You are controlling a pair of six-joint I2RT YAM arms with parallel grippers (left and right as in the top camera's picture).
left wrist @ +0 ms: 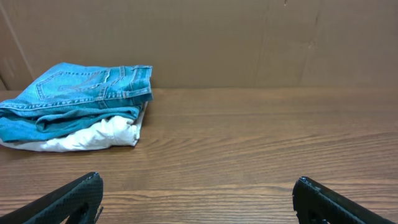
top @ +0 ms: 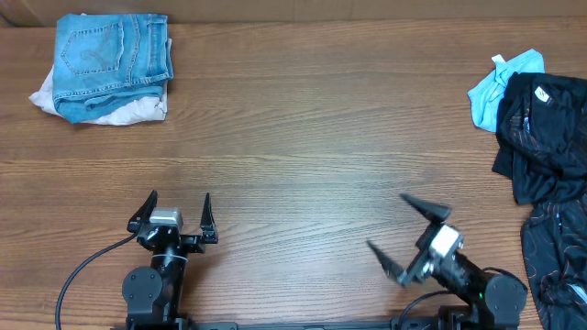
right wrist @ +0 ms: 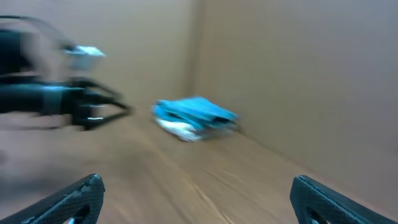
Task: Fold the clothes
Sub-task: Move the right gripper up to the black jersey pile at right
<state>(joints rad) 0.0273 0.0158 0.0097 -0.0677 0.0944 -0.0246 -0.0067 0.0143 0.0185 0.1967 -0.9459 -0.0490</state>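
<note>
A stack of folded blue jeans on top of a white garment sits in the upper left of the overhead frame, on the wooden surface. In the left wrist view the same stack lies at middle left, in front of a brown cardboard wall.

At lower left of the overhead frame, the left fingers stand wide apart, holding nothing, their tips pointing toward the top of the frame. The middle of the surface is bare wood.

At lower right, the right fingers are also spread wide and hold nothing. They are angled toward the left of the frame. The right wrist view is blurred; it shows only the blue stack far off and the left arm at its left edge.

The clothes are heaped at the right edge, well apart from the left arm but close beside the right one. A light blue piece lies at upper right. Touching it is the crumpled black jersey with thin tan lines, and more black cloth trails down toward the lower right corner.
</note>
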